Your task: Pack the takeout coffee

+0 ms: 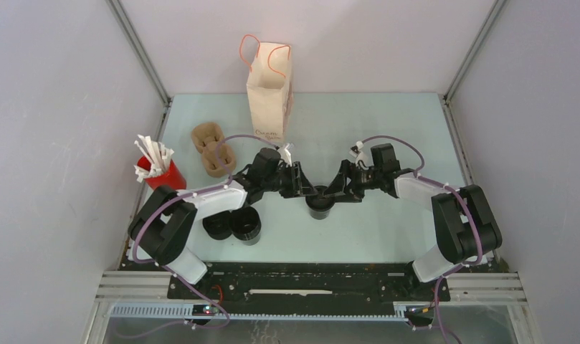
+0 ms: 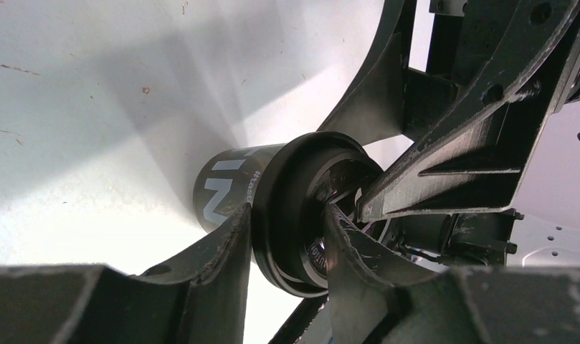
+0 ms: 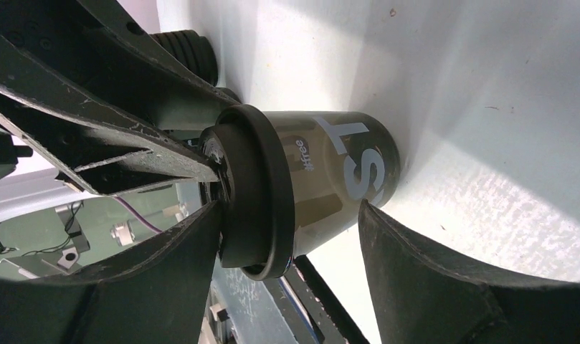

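Soft, even overhead light fills the top view, which is sharp throughout. The wrist views are harsher: the bench [image 2: 93, 143] glares near white, fan-shaped shadows spread from the cup [image 3: 330, 179], and the near fingers [image 2: 215, 287] look dark and soft.

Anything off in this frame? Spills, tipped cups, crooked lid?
No spill, nothing tipped. One oddity: both the left gripper and right gripper crowd the same cup mid-table, fingers close together at its lid. Lid looks seated square. Grip itself unclear.

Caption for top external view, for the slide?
Mid-table, left fingers and right fingers meet at the takeout coffee; paper bag stands behind.
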